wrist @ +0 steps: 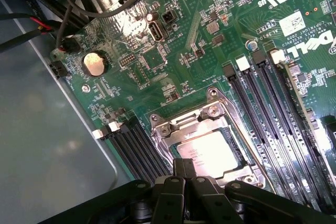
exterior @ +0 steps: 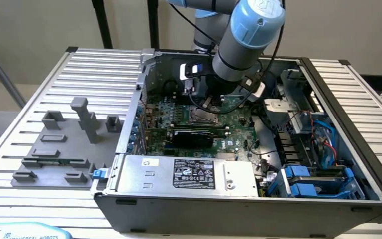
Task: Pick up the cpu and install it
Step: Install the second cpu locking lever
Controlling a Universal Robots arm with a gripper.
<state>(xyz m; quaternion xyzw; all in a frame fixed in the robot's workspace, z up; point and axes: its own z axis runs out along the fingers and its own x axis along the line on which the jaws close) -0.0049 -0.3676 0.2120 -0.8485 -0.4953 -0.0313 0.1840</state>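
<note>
Green motherboard [wrist: 173, 77] holds cpu [wrist: 212, 153] in socket [wrist: 210, 135]

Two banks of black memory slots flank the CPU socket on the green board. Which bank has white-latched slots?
Both do. The shorter bank of black memory slots, on the coin-cell battery side, has two white latches; the longer bank by the Dell lettering has two as well.

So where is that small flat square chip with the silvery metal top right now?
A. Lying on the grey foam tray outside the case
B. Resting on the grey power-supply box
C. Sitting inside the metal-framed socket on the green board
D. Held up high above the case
C: the wrist view shows the small flat square chip with the silvery metal top inside the metal-framed socket on the green board, with the shut gripper right above it.
</note>
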